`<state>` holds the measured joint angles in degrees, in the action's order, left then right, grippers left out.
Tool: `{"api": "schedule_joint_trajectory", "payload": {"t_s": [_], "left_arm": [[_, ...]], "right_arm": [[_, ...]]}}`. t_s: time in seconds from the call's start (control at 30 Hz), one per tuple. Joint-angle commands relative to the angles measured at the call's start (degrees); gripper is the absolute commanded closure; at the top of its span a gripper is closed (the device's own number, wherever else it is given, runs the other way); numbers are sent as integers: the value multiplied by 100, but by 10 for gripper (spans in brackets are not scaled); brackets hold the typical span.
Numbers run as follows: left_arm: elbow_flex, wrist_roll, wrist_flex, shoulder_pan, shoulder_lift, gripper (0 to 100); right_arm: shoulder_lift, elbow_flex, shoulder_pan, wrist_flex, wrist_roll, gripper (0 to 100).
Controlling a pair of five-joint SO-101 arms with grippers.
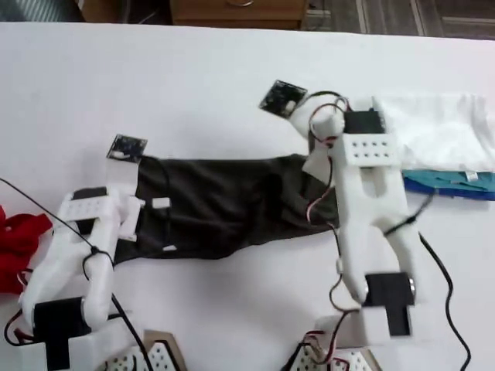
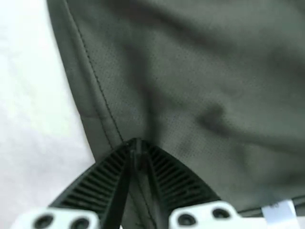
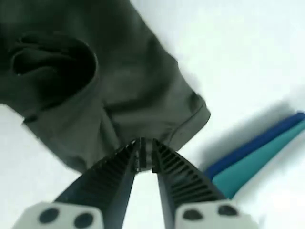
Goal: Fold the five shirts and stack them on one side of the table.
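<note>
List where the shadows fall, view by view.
High view: even light on the table, only faint shadows close under the arms. Left wrist view: soft dark bands along the dark shirt's creases, deepest near the left tool. Right wrist view: a grey shadow on the table beside the blue shirts.

Shirts, 5 (dark shirt (image 1: 224, 205), white shirt (image 1: 437, 131), teal shirt (image 1: 441, 179), blue shirt (image 1: 468, 194), red shirt (image 1: 19, 239): 1 each); arms (image 1: 85, 247) (image 1: 371, 201), 2; table (image 1: 193, 85), 1.
</note>
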<state>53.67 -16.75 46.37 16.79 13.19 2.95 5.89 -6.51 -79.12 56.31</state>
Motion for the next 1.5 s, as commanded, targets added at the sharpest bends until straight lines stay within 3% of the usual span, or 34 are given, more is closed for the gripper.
{"api": "schedule_joint_trajectory", "payload": {"t_s": [0.0, 0.13, 0.3, 0.47, 0.77, 1.0, 1.23, 1.47], "left_arm": [[13, -35, -62, -70, 202, 975], [13, -35, -62, -70, 202, 975], [13, -26, -62, -70, 202, 975], [13, -26, -62, -70, 202, 975], [13, -26, -62, -70, 202, 975], [13, -35, -62, -70, 202, 975], [13, -35, -62, -70, 202, 975], [13, -26, -62, -70, 202, 975]], "right_arm": [[892, 105, -198, -840, 290, 978], [1815, 1618, -787, -1165, 949, 978], [2589, 3701, -1270, 75, 914, 978], [2448, 4501, -1596, 1095, 325, 978], [1024, 3842, -646, 2949, 193, 978], [4, 2330, 207, 2949, 193, 978], [-884, 1486, 356, 2958, 141, 978], [-4, 958, 646, 2053, -1178, 978]]}}
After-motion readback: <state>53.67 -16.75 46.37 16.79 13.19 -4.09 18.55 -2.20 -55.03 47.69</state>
